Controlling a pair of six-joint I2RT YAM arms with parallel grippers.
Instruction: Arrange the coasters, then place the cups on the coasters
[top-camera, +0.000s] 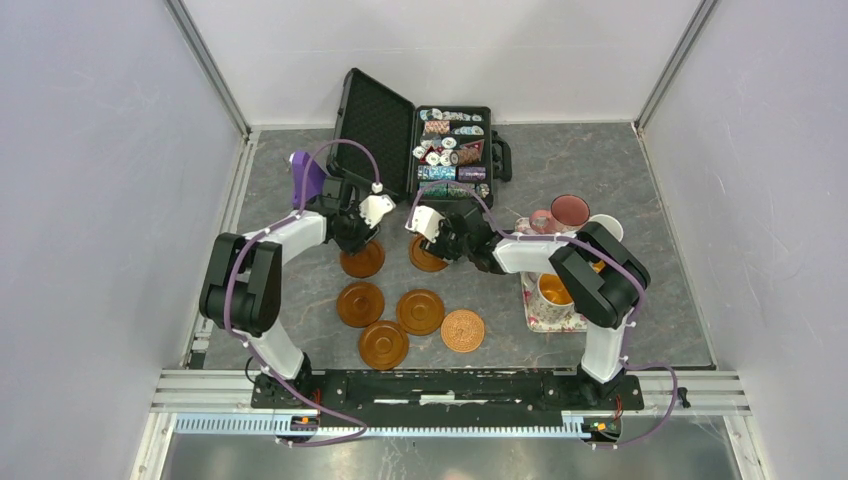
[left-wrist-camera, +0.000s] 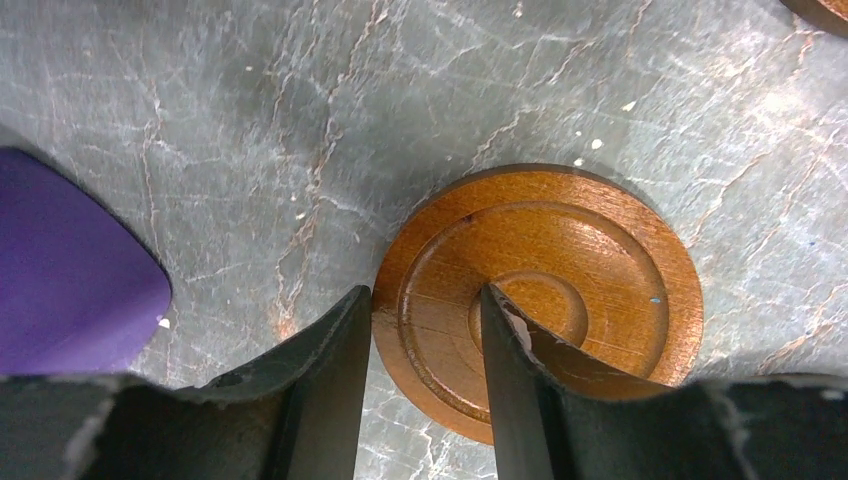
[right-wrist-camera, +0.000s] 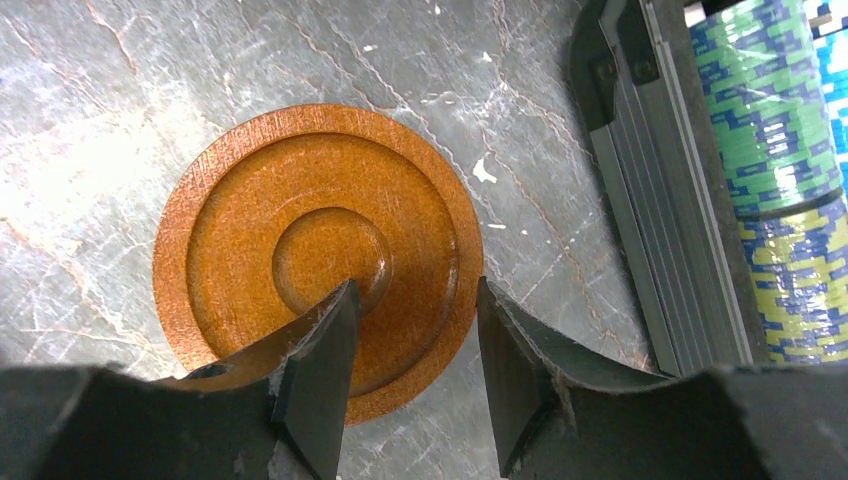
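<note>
High overhead, wrist views close over coasters (top-camera: 418, 311)

Six round coasters (top-camera: 421, 311) lie flat; cups (top-camera: 569, 211) clustered at right

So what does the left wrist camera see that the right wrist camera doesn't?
Only the left wrist view: a purple object at the left edge, and a sliver of a second coaster in the top right corner.
Only the right wrist view: the chip case along its edge, with stacked green and blue poker chips inside.
Both: the grey marbled table, and a tool straddling a brown coaster's rim: the left tool on the left coaster, the right tool on the right coaster.
</note>
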